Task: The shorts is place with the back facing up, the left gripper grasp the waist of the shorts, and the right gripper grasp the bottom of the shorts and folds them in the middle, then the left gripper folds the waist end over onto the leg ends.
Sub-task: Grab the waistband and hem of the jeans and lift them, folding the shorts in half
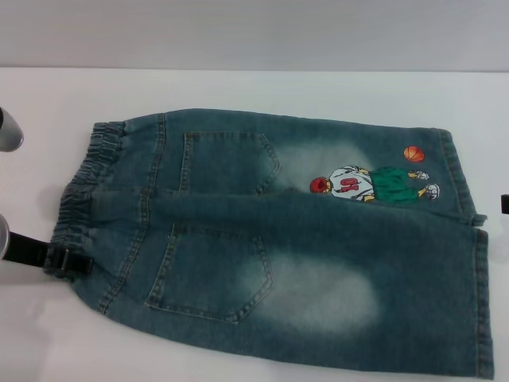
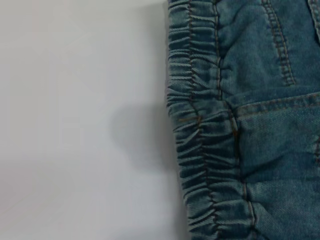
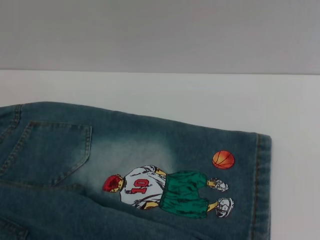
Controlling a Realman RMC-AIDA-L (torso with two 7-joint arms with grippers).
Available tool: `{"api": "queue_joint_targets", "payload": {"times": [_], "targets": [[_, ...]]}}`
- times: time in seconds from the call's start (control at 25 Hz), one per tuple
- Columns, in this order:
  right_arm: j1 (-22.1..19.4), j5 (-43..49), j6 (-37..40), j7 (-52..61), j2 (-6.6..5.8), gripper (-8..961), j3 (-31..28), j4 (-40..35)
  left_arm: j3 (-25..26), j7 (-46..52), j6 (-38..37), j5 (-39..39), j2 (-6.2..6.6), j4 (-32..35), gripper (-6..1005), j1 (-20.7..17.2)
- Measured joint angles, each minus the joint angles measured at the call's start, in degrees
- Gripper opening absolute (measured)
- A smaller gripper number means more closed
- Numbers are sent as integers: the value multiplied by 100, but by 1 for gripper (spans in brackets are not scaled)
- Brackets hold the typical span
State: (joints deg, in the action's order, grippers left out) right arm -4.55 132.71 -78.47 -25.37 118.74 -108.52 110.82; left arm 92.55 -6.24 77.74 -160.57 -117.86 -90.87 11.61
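Note:
The shorts (image 1: pixel 278 239) lie flat on the white table (image 1: pixel 262 87), back up, with both patch pockets showing. The gathered waist (image 1: pixel 83 183) is at the left. The bottom hems (image 1: pixel 473 263) are at the right, where the far leg bears a cartoon player print (image 1: pixel 374 185) and an orange ball (image 1: pixel 414 153). My left gripper (image 1: pixel 67 261) is at the waist's near corner, touching the band. Only a black sliver of my right gripper (image 1: pixel 504 204) shows, beside the hems. The left wrist view shows the waist (image 2: pixel 200 130) close up. The right wrist view shows the print (image 3: pixel 170 192).
A silver-white arm segment (image 1: pixel 8 131) sits at the far left edge of the table. Bare white tabletop (image 1: pixel 262 87) runs behind the shorts up to a grey wall (image 1: pixel 254 32). The near leg reaches almost to the front edge of the view.

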Motion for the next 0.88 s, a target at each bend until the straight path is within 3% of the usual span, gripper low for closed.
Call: {"api": "queue_joint_targets", "payload": {"times": [0.88], "targets": [[21,28,-22,-12,-9,610,-8,2,-29,1,-22,45,-18,271,826,198]]}}
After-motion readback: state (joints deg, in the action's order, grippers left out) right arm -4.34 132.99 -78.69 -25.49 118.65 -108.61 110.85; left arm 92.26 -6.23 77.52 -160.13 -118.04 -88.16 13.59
